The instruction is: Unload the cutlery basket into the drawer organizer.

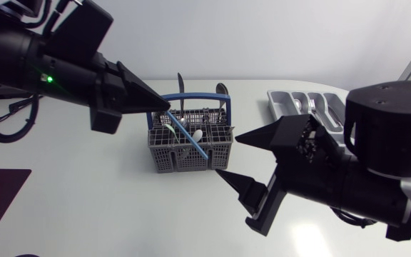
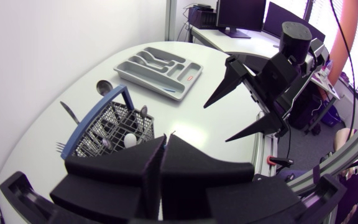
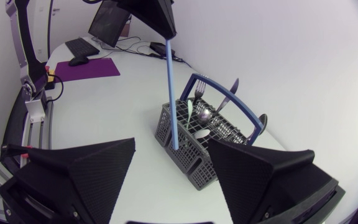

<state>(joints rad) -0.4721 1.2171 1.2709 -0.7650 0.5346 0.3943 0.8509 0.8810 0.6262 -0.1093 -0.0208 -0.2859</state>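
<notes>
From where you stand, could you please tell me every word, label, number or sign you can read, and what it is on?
Nothing here can be read.
The small red label on the rim of the grey plastic drawer organizer: too small to read.
The grey mesh cutlery basket and the thin blue stick in the left gripper: no print shows.

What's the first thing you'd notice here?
The left gripper, shut on a long blue utensil that hangs clear of the grey cutlery basket mid-table. The right gripper hangs open beside the basket, and the drawer organizer lies at the table's far right.
</notes>
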